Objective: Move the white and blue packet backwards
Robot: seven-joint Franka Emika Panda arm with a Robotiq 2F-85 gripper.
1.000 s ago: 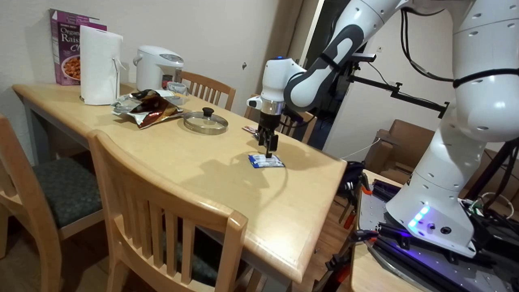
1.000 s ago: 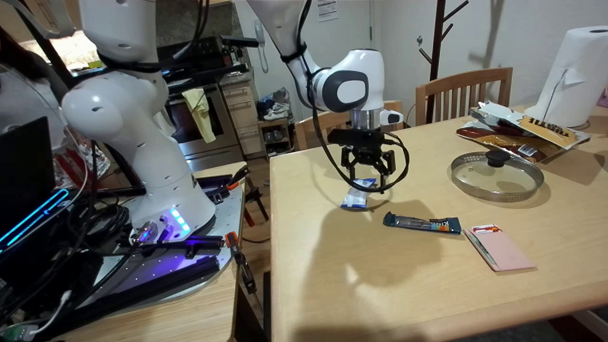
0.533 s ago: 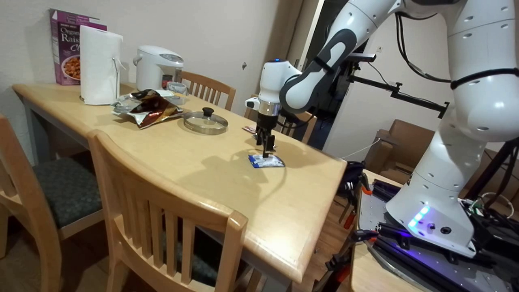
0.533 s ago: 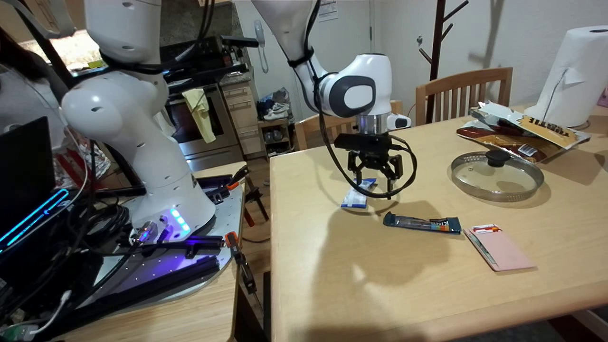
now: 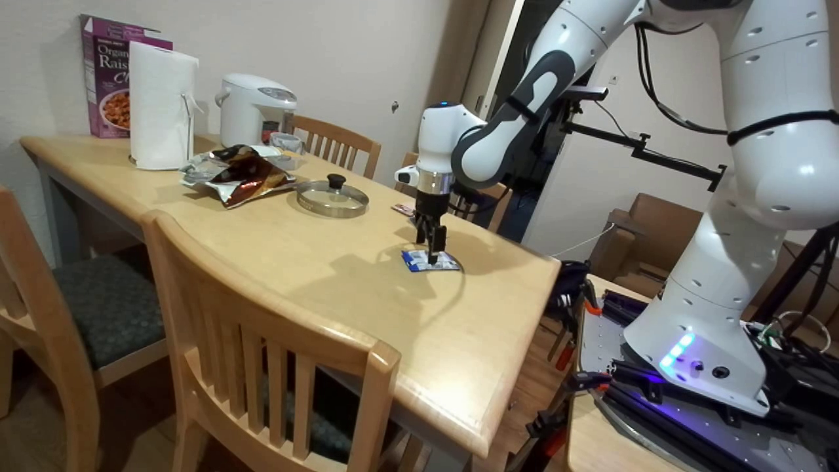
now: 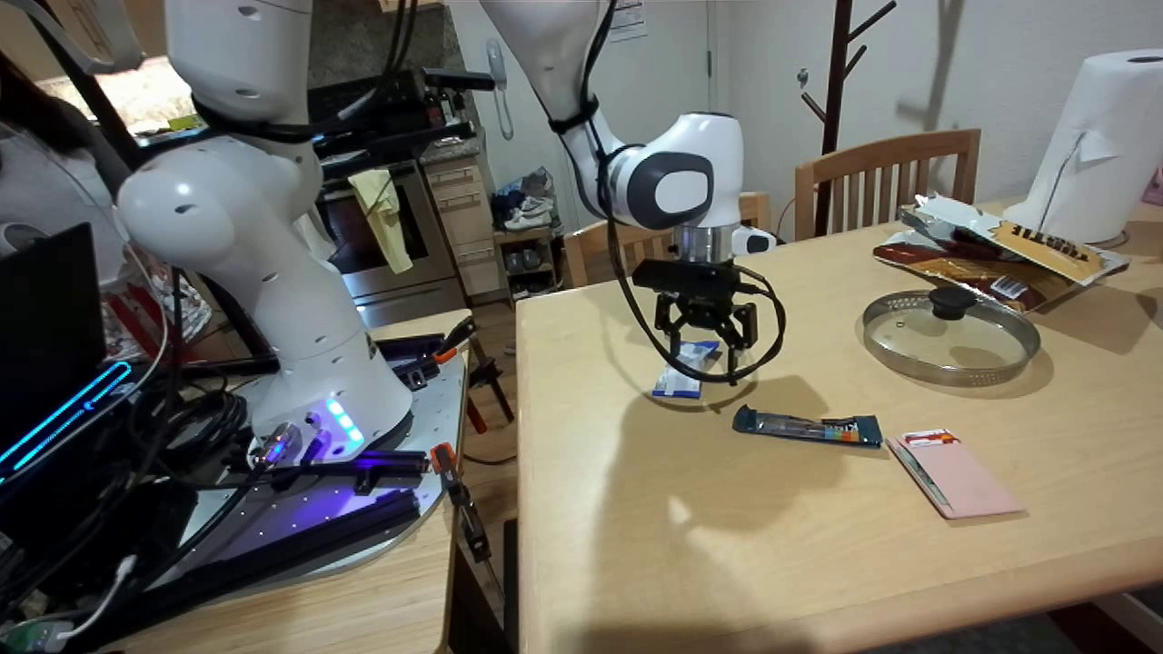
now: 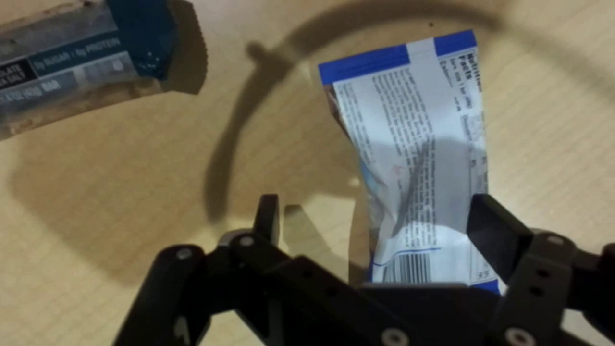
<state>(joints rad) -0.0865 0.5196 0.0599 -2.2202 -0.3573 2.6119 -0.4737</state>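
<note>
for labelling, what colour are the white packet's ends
The packet has mostly blue ends, clearest in the wrist view.

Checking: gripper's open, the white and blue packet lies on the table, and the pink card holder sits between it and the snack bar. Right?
Not quite: in an exterior view, the snack bar sits between the white and blue packet and the pink card holder. The gripper is open and the packet lies on the table, as you say.
</note>
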